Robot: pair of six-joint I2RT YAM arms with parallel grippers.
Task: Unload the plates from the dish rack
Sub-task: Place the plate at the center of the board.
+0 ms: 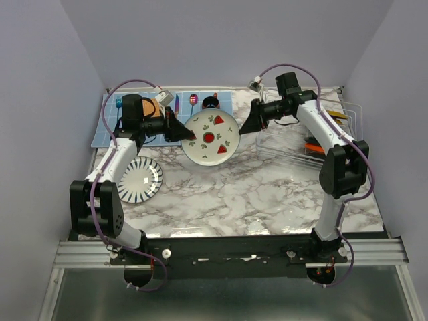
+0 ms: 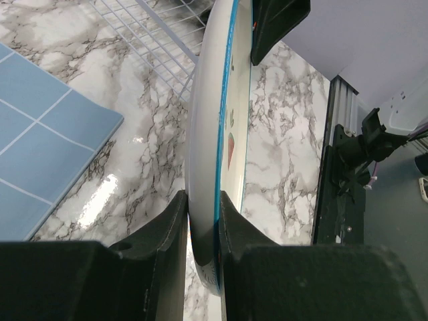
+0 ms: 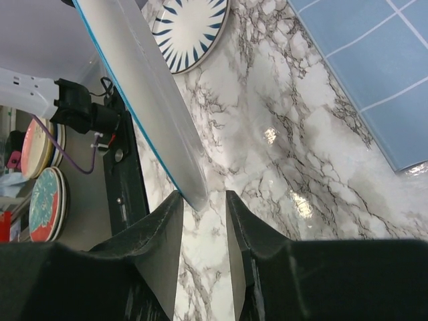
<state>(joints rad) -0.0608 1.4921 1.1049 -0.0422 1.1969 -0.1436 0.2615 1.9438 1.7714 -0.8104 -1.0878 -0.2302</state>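
A white plate with red wedges (image 1: pixel 210 137) hangs tilted above the table's back middle, between both arms. My left gripper (image 1: pixel 189 134) is shut on its left rim; in the left wrist view the fingers (image 2: pixel 202 214) clamp the plate's blue-edged rim (image 2: pixel 221 134). My right gripper (image 1: pixel 244 126) stands at the plate's right edge with its jaws apart. In the right wrist view the plate's rim (image 3: pixel 147 87) just dips into the gap of that gripper (image 3: pixel 204 207), unclamped. A black-striped plate (image 1: pixel 140 179) lies flat on the left. The dish rack (image 1: pixel 281 150) stands at the right, holding an orange plate (image 1: pixel 313 146).
A blue tiled mat (image 1: pixel 110 127) lies at the back left, with an orange woven disc (image 1: pixel 150 107), cutlery and a dark cup (image 1: pixel 211 102) on it. The table is marbled (image 1: pixel 267 200). Walls close in on the left, back and right.
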